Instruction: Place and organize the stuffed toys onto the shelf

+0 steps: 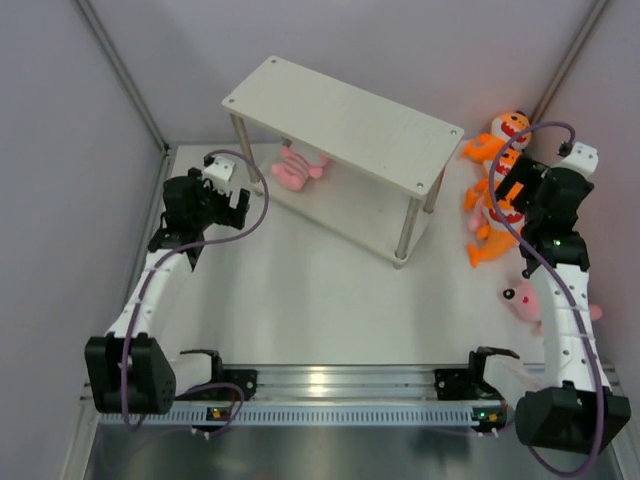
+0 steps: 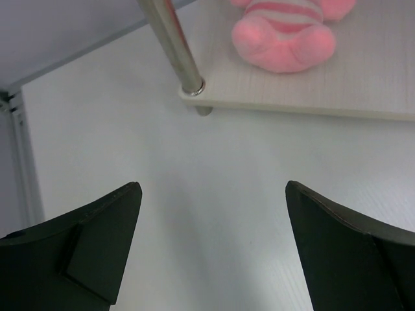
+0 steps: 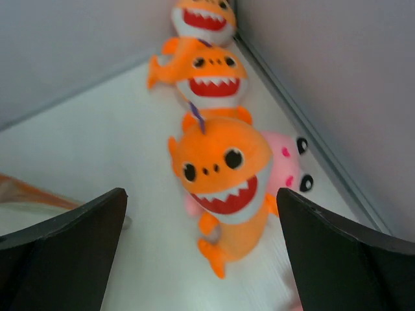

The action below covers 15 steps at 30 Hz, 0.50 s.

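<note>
At the bench's left edge the left fingers (image 1: 238,205) hang spread and empty, facing the shelf (image 1: 340,122). One pink plush (image 2: 285,29) sits on its lower tier, just past a leg (image 2: 175,45). Near the right edge the right fingers (image 1: 507,192), parted and holding nothing, hover over the nearest orange shark (image 3: 224,168). It lies face-up, long axis toward the far right corner, two more sharks (image 3: 211,74) in line beyond, a second pink toy (image 3: 292,165) touching its edge side. The right arm is nearer; open bench lies leftward.

Plush (image 1: 293,172) in shelf (image 1: 345,125), sharks (image 3: 211,71) to right
</note>
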Motion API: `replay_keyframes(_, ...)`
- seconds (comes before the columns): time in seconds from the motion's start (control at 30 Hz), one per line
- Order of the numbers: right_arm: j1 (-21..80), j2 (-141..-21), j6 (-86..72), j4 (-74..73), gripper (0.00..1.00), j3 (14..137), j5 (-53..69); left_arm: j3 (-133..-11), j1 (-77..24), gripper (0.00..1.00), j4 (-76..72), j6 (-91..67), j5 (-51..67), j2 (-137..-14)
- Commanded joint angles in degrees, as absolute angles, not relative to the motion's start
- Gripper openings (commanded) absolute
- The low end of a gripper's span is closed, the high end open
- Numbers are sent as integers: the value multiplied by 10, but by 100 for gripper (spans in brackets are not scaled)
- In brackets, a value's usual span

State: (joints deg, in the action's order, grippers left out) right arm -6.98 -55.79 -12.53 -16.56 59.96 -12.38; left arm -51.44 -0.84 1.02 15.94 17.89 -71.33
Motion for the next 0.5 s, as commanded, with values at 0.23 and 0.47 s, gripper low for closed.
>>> replay_keyframes(0.23,-185,-661,-164,-188,100,543,-65,-660,-6,99,401,235,-74,-564)
replay_keyframes(0.47,-198,-769,-122,-91,97,553,69,-742,-6,99,584,264,153,-533)
